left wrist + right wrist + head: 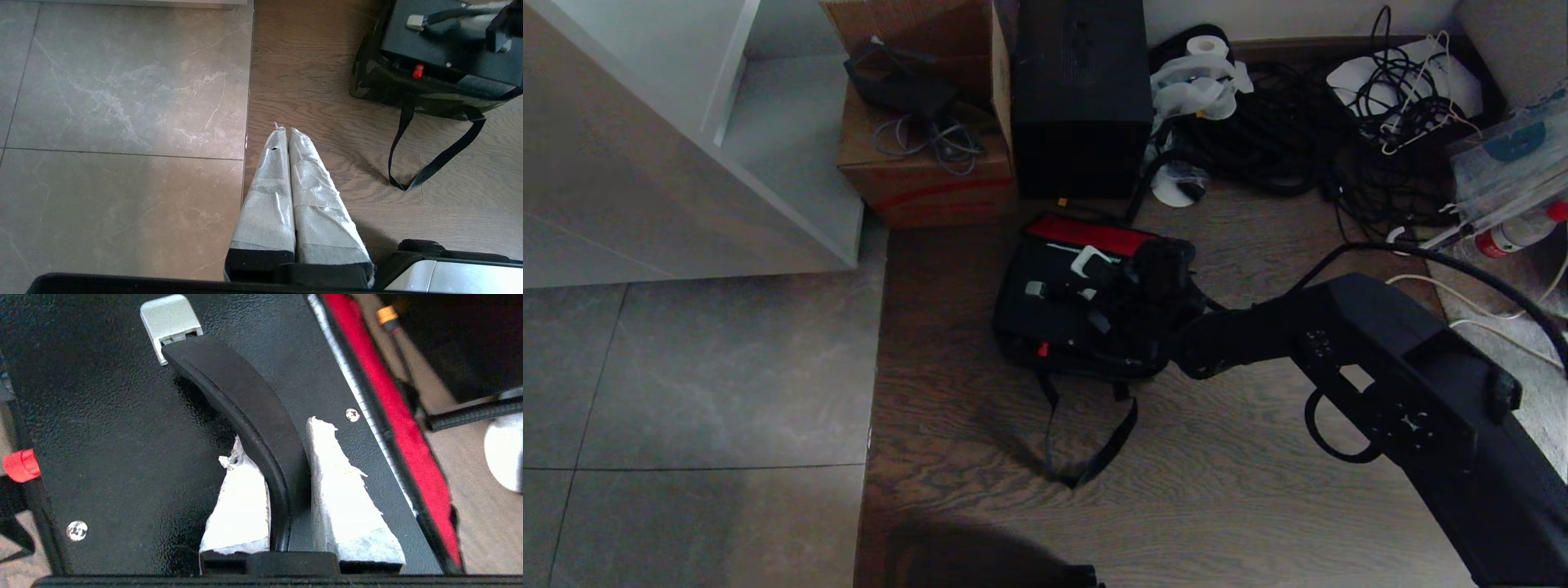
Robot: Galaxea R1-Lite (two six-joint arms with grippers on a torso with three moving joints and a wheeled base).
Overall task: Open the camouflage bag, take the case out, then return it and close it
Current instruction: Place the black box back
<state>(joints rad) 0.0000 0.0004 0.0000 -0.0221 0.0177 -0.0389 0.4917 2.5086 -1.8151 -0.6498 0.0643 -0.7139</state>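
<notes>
Camouflage bag (1086, 359) lies open under my right gripper (286, 473), whose fingers pinch the case's handle (245, 400); the case (102, 416) sits inside. Either lifting out or returning remains, I judge, then closing. My left gripper (286, 134) is pressed together, well aside.

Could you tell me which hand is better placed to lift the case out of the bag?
The right hand: it already grips the case handle. The left hand hangs shut, away from the bag.

Black right arm (1405, 392), looped cable; white-wrapped jaws.
</notes>
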